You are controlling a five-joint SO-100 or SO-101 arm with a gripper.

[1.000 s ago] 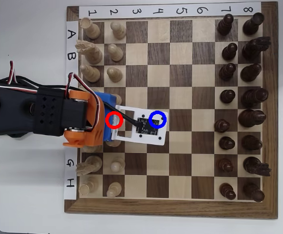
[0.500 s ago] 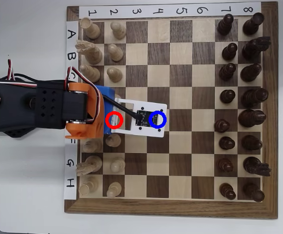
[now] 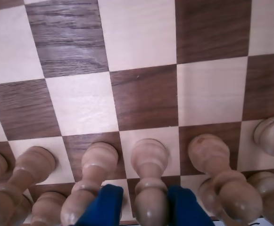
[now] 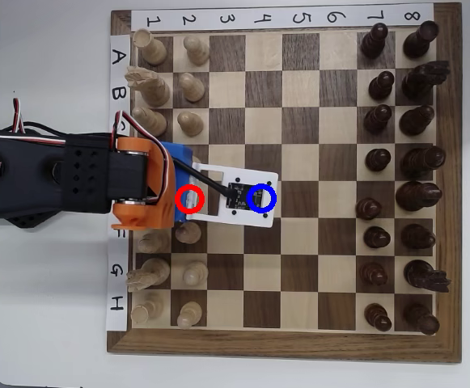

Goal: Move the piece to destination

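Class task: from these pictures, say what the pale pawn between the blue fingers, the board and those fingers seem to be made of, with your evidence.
Pale pawn: probably turned wood, smooth satin finish, faint grain.
Board: wood, light and dark squares with visible grain lines.
Hand's fingers: apparently plastic, matte blue, uniform colour, no grain.

Even, bright lighting; overhead view sharp with soft, short shadows. Wrist view: near pawns (image 3: 148, 188) blurred, mild glare on pale squares.
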